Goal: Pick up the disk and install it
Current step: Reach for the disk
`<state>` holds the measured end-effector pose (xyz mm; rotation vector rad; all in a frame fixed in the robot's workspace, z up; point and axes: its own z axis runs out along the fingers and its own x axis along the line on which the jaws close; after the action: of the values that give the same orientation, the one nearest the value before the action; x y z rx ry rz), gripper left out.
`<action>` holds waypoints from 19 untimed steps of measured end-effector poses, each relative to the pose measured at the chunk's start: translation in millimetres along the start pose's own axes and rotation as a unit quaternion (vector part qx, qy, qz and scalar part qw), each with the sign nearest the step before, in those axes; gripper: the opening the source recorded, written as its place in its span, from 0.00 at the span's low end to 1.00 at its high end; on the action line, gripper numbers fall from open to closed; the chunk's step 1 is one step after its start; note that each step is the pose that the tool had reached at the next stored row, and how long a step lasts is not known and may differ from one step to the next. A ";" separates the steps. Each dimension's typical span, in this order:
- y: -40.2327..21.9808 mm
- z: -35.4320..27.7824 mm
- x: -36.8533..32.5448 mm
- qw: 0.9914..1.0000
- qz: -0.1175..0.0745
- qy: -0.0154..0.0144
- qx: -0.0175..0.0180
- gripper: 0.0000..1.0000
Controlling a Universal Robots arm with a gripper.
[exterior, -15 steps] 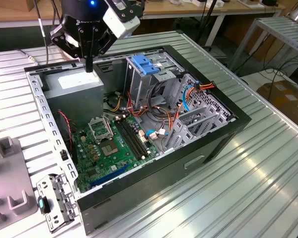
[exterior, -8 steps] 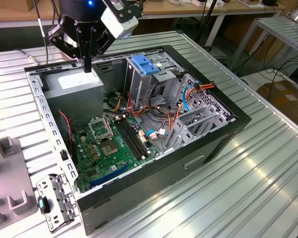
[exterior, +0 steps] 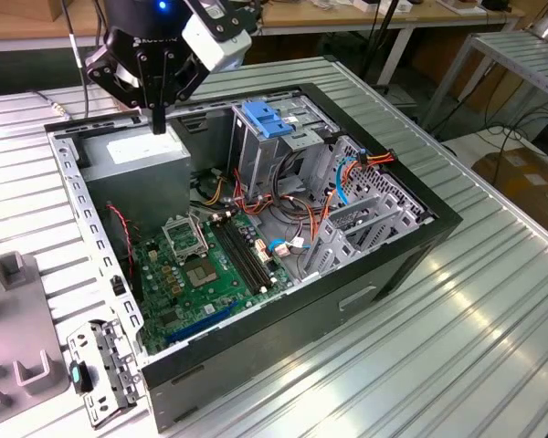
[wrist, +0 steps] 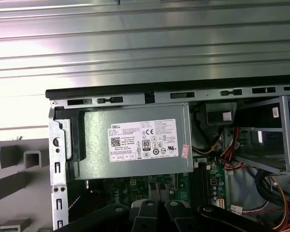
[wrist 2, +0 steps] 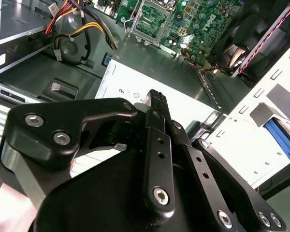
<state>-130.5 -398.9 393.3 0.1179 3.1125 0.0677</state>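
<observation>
My gripper (exterior: 158,120) hangs over the back corner of the open computer case (exterior: 420,224), just above the grey power supply (exterior: 137,155). Its black fingers (wrist 2: 156,99) are pressed together with nothing between them. In the first wrist view the supply's white sticker (wrist: 142,140) lies straight below the gripper's black links (wrist: 150,212). The disk's black body and label are out of view. A blue plastic strip (wrist 2: 282,137) shows past the case's side rail, next to a grey block; I cannot tell whether it belongs to the disk.
A blue plastic bracket (exterior: 265,119) tops the metal drive cage (exterior: 288,155). The green motherboard (exterior: 201,265) and loose orange, red and blue cables (exterior: 347,173) fill the case floor. A grey fixture (exterior: 14,310) stands on the ribbed table at the exterior view's left.
</observation>
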 end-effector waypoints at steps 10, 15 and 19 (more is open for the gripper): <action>-0.2 -0.1 3.0 1.000 0.000 0.000 0.000 0.11; -0.4 -0.2 5.0 1.000 0.000 0.000 0.000 0.11; -0.5 -0.2 6.7 1.000 0.000 0.000 0.000 0.11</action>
<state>-137.2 -398.9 393.3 0.1180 3.1125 0.0677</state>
